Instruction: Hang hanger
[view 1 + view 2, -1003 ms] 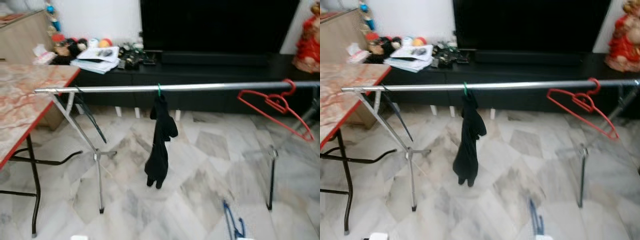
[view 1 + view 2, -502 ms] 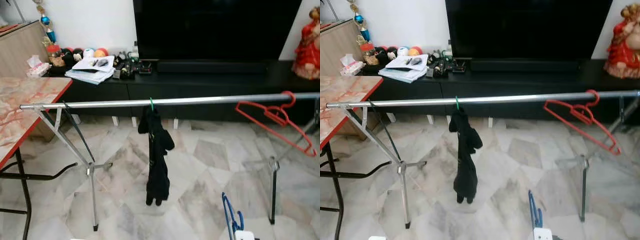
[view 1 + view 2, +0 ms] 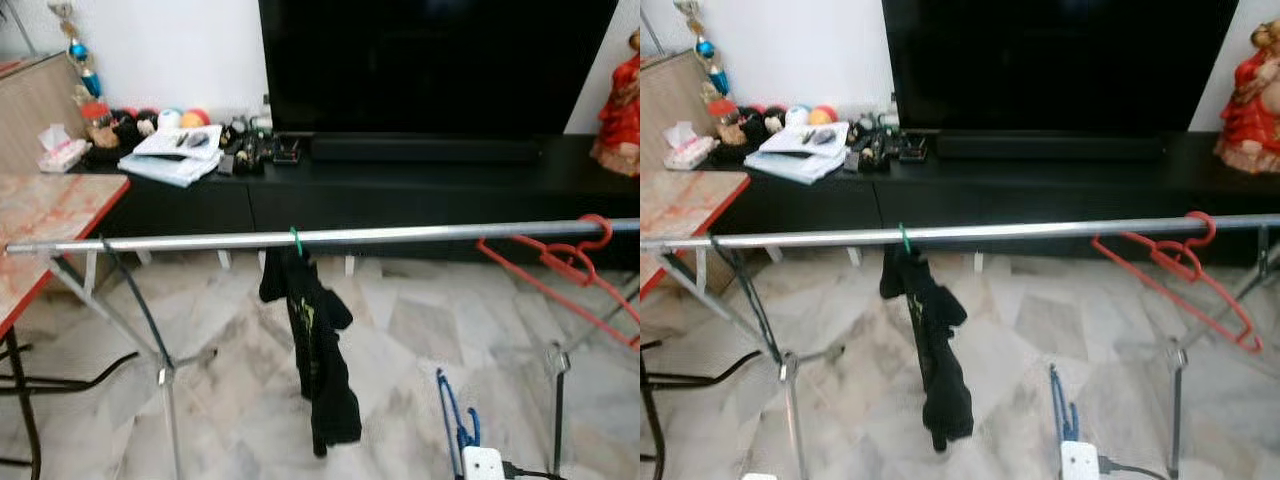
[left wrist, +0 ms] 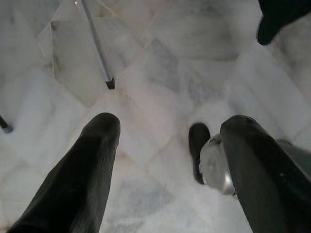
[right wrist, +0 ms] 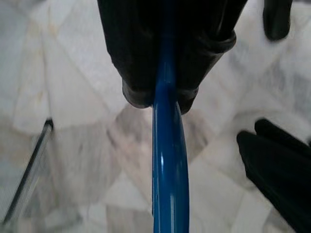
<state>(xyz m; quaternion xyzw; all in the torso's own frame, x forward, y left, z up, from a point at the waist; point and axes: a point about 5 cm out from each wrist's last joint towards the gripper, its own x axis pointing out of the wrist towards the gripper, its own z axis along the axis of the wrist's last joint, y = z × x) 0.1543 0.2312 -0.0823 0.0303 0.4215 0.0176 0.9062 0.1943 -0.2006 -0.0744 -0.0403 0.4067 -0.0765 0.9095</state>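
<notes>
Four hangers: green (image 3: 294,236), red (image 3: 560,268), blue (image 3: 452,415), dark

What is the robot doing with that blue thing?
The robot stands in front of a clothes rail. Its right gripper is shut on a blue hanger, held low, below the rail, so it is not hung yet. A black garment and a red hanger hang on the rail. The left gripper is open and empty, pointing down at the floor.
</notes>
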